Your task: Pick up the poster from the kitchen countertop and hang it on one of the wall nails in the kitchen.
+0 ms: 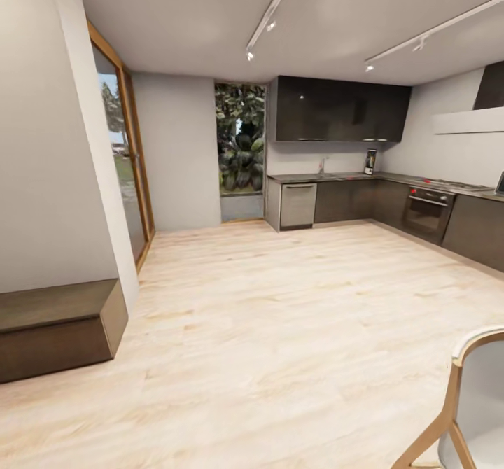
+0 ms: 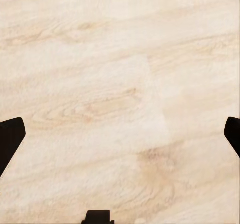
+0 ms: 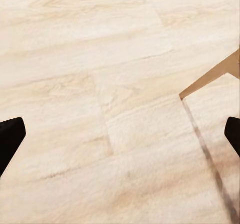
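Left gripper (image 2: 120, 134), fingers spread wide, points down at bare wood floor (image 2: 100, 83); right gripper (image 3: 120, 134), likewise wide, hangs over floor beside a chair (image 1: 465, 399) leg. Poster (image 1: 370, 162) stands on countertop (image 1: 350, 176) across the room, right of the sink.

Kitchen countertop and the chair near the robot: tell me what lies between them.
In the head view, bare light wood floor stretches between the chair and the cabinets under the kitchen countertop; nothing stands on it.
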Tool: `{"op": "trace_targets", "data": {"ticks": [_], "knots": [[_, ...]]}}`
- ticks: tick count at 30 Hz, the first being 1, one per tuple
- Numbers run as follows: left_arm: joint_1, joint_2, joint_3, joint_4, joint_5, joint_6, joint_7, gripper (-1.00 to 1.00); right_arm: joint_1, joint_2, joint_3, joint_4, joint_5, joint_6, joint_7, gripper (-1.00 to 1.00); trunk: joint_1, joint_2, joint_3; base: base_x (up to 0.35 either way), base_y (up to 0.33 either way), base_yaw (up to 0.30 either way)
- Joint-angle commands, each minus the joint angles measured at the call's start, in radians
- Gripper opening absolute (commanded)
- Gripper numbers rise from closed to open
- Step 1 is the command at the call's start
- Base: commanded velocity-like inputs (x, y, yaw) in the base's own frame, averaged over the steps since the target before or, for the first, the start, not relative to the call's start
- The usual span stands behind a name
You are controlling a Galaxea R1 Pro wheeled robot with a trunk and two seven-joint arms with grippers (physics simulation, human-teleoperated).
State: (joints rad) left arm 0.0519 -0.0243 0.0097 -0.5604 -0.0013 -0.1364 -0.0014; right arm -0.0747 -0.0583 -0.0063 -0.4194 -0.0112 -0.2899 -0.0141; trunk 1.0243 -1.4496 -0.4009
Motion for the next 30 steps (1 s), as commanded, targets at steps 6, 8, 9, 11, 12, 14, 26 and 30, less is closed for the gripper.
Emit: {"op": "trace_targets", "data": {"ticks": [6,8,9,11,12,14,26,30], "knots": [[0.0,0.0,0.001,-0.001,0.0,-0.001,0.0,1.0,0.0,0.0,-0.001,0.001,-0.001,-0.003,-0.001,1.0,0.001,0.0,-0.001,0.334,0.0,0.0],[0.0,0.0,0.001,-0.001,0.0,-0.001,0.0,1.0,0.0,0.0,-0.001,0.001,-0.001,-0.002,-0.001,1.0,0.001,0.0,-0.001,0.334,0.0,0.0],[0.0,0.0,0.001,-0.001,0.0,-0.001,0.0,1.0,0.0,0.0,-0.001,0.001,-0.001,-0.002,-0.001,1.0,0.001,0.0,-0.001,0.334,0.0,0.0],[0.0,0.0,0.001,-0.001,0.0,-0.001,0.0,1.0,0.0,0.0,-0.001,0.001,0.0,-0.002,-0.001,1.0,0.001,0.0,-0.001,0.334,0.0,0.0],[0.0,0.0,0.001,-0.001,0.0,-0.002,0.0,1.0,0.0,0.0,-0.001,0.001,0.0,-0.002,-0.001,1.0,0.001,0.0,-0.001,0.334,0.0,0.0],[0.0,0.0,0.001,-0.001,0.0,-0.002,0.0,1.0,0.0,0.0,-0.001,0.001,0.0,-0.002,-0.001,1.0,0.001,0.0,-0.001,0.334,0.0,0.0],[0.0,0.0,0.001,-0.001,0.0,-0.001,0.0,1.0,0.0,0.0,-0.001,0.001,0.0,-0.002,-0.001,1.0,0.001,0.0,-0.001,0.334,0.0,0.0],[0.0,0.0,0.001,-0.001,0.0,-0.002,0.0,1.0,0.0,0.0,-0.001,0.002,0.0,-0.002,-0.001,1.0,0.001,0.0,-0.001,0.334,0.0,0.0]]}}
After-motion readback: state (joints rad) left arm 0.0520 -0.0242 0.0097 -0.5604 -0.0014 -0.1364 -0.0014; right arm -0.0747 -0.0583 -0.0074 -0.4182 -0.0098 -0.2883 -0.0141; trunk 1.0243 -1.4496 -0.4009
